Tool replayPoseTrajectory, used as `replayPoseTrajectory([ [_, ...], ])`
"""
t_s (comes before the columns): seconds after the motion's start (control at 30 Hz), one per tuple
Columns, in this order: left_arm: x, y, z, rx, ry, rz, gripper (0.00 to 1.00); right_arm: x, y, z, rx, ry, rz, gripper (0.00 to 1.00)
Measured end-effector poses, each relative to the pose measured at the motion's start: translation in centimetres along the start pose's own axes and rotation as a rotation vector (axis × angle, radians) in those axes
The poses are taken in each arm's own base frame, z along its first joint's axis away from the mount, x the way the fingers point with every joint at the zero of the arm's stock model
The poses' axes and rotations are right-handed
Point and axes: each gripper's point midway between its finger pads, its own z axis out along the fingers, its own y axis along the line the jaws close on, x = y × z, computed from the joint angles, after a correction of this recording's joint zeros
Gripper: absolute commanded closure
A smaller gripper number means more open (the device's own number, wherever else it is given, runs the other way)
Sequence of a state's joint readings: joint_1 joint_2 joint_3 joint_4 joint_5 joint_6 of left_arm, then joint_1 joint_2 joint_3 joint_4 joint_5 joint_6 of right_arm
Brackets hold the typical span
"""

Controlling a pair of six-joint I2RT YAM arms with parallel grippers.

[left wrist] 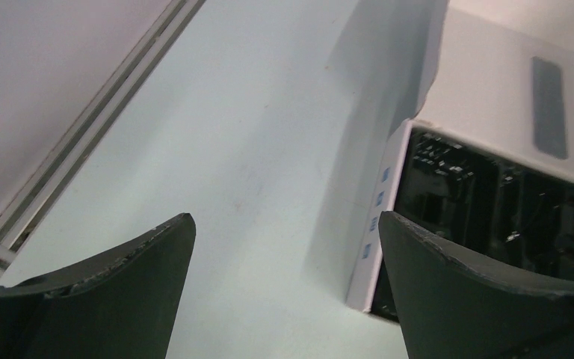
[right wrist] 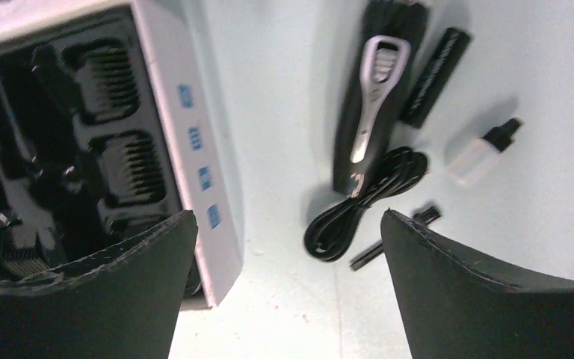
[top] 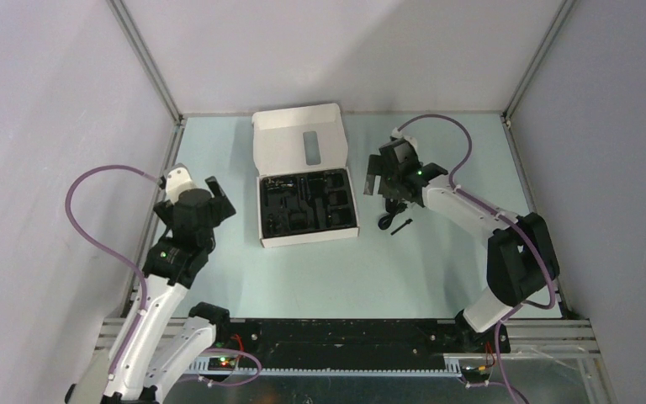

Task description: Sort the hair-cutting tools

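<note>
The silver-and-black clipper (right wrist: 370, 112) lies on the table right of the white box (right wrist: 194, 149). The black coiled cord (right wrist: 366, 202) and the thin black brush (right wrist: 392, 239) lie just below it; both also show in the top view, cord (top: 384, 222) and brush (top: 401, 227). Black comb attachments (right wrist: 131, 168) sit in the box's black tray. My right gripper (right wrist: 288, 217) is open and empty, hovering above the gap between box and cord, seen from the top (top: 384, 181). My left gripper (left wrist: 285, 217) is open and empty, left of the box (left wrist: 385, 202).
The box (top: 303, 240) stands mid-table with its lid (top: 299, 139) folded back. A black cylinder (right wrist: 435, 75) and a small white bottle with a black cap (right wrist: 478, 153) lie right of the clipper. Frame rails (left wrist: 82, 149) border the table.
</note>
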State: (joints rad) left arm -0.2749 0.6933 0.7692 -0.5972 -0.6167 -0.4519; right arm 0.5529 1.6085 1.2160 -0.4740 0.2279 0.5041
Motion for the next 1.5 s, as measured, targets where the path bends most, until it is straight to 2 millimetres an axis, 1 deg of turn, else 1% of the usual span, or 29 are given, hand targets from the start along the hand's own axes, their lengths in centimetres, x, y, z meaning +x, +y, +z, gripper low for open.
replayPoseTrajectory([
  [0.07, -1.2, -0.9, 0.0, 0.022, -0.013, -0.011, 0.00, -1.0, -1.2, 0.2, 0.025, -0.016, 0.028, 0.01],
  [0.13, -2.3, -2.0, 0.1, 0.049, -0.023, -0.023, 0.00, -1.9, -2.0, 0.3, 0.048, -0.042, 0.041, 0.01],
  [0.33, -4.9, -4.5, 0.2, 0.108, -0.040, -0.044, 0.00, -4.8, -1.9, -0.4, 0.051, -0.132, -0.002, 0.01],
  [0.4, -5.6, -5.1, 0.3, 0.119, -0.043, -0.043, 0.00, -5.8, -2.4, -0.4, 0.063, -0.130, 0.013, 0.01],
  [0.47, -6.1, -5.6, 0.5, 0.126, -0.048, -0.046, 0.00, -7.1, -3.5, 0.1, 0.087, -0.127, 0.048, 0.01],
  [0.53, -6.5, -6.0, 0.7, 0.132, -0.053, -0.050, 0.00, -7.7, -5.1, 1.0, 0.122, -0.113, 0.074, 0.01],
  [0.6, -6.4, -6.2, 0.9, 0.132, -0.052, -0.049, 0.00, -7.2, -6.6, 1.8, 0.164, -0.075, 0.085, 0.01],
  [0.67, -6.2, -6.4, 1.2, 0.135, -0.044, -0.043, 0.00, -6.4, -7.4, 2.6, 0.207, -0.016, 0.074, 0.01],
  [0.73, -5.8, -6.5, 1.4, 0.134, -0.038, -0.037, 0.00, -5.8, -7.4, 3.5, 0.240, 0.037, 0.051, 0.01],
  [0.83, -5.1, -6.3, 1.7, 0.127, -0.029, -0.026, 0.00, -5.5, -7.4, 4.9, 0.274, 0.095, 0.021, 0.00],
  [0.9, -4.6, -6.2, 2.0, 0.122, -0.022, -0.018, 0.00, -4.9, -7.9, 5.4, 0.302, 0.130, 0.001, 0.01],
  [1.0, -4.1, -6.0, 2.1, 0.113, -0.017, -0.006, 0.00, -4.1, -8.3, 5.6, 0.326, 0.155, -0.026, 0.01],
  [1.13, -4.3, -5.7, 2.1, 0.106, -0.027, -0.002, 0.00, -4.5, -7.8, 6.1, 0.285, 0.139, -0.021, 0.03],
  [1.2, -4.5, -5.7, 1.9, 0.107, -0.034, -0.006, 0.00, -4.8, -7.1, 6.4, 0.238, 0.136, -0.003, 0.04],
  [1.27, -4.7, -5.6, 1.8, 0.109, -0.042, -0.012, 0.00, -5.1, -7.1, 6.6, 0.214, 0.134, 0.022, 0.08],
  [1.3, -4.8, -5.6, 1.7, 0.109, -0.045, -0.013, 0.00, -5.2, -7.1, 6.6, 0.209, 0.133, 0.033, 0.11],
  [1.4, -5.0, -5.5, 1.6, 0.111, -0.054, -0.016, 0.00, -5.8, -7.2, 7.3, 0.206, 0.132, 0.069, 0.15],
  [1.5, -5.0, -5.5, 1.5, 0.108, -0.059, -0.009, 0.00, -6.5, -7.0, 8.4, 0.211, 0.134, 0.094, 0.18],
])
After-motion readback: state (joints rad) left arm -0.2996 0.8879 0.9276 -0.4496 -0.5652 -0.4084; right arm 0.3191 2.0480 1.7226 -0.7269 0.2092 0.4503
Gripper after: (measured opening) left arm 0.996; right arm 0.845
